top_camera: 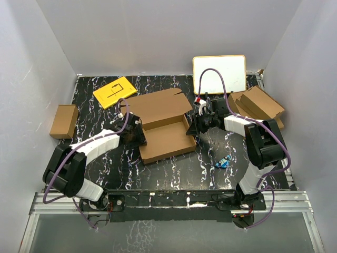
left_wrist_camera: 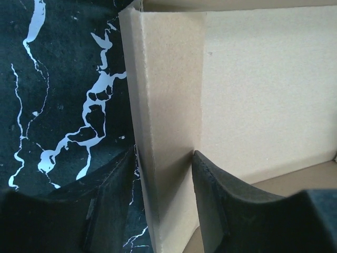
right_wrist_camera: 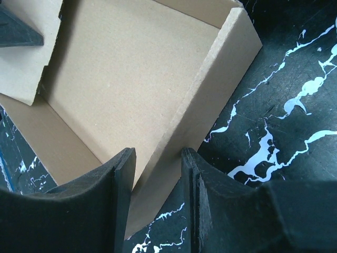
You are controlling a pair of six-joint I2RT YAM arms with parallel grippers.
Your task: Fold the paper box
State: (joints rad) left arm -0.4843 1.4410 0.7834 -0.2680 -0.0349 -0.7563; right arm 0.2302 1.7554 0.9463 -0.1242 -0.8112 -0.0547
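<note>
Black, white-veined tabletop [top_camera: 179, 168] under the paper box [top_camera: 163, 139]; plain white walls [top_camera: 158, 31].

Site: robotics lab test cell | Evidence: white enclosure walls [top_camera: 58, 37], black marbled tabletop [top_camera: 174, 168], left arm [top_camera: 92, 145] and right arm [top_camera: 263, 142] bolted to metal rail [top_camera: 174, 196], whiteboard [top_camera: 231, 68] | Workpiece: paper box [top_camera: 166, 139] between arms

No text, label, brand or number legible in any view. Sole marking: black lines on the yellow card [top_camera: 115, 92], far left on the table. They form a thin angular line figure, not letters, and are too small to make out further.
</note>
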